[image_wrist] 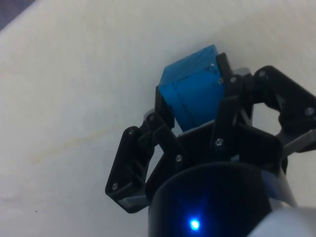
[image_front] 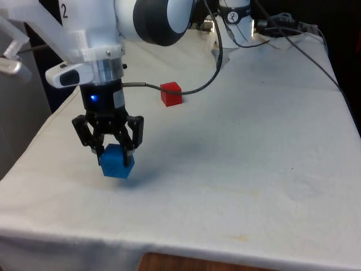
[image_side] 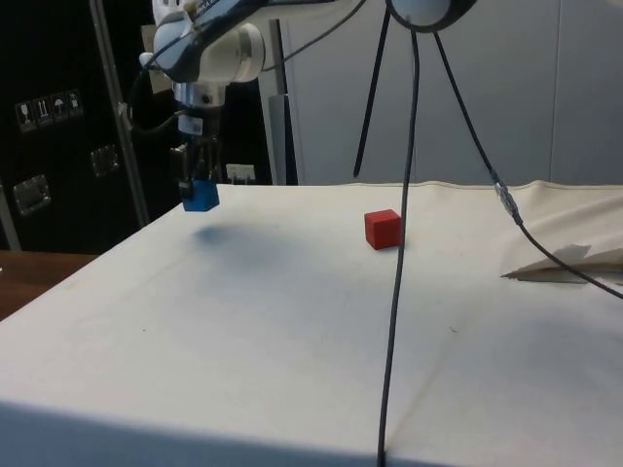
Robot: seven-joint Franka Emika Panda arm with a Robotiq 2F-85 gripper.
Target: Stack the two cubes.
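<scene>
My gripper (image_front: 114,152) is shut on a blue cube (image_front: 117,162) and holds it above the white cloth near the front view's left side. From the side, the blue cube (image_side: 201,196) hangs clear of the table with its shadow below it, under the gripper (image_side: 198,183). In the wrist view the blue cube (image_wrist: 193,93) sits tilted between the two black fingers (image_wrist: 163,106). A red cube (image_front: 171,94) rests on the cloth farther back and toward the front view's right of the gripper; the side view places the red cube (image_side: 383,229) near the table's middle.
A black cable (image_front: 217,62) runs from the arm across the cloth and passes close to the red cube. In the side view a black cable (image_side: 399,243) hangs down in front of the table. The table's left edge (image_front: 39,132) lies close to the gripper.
</scene>
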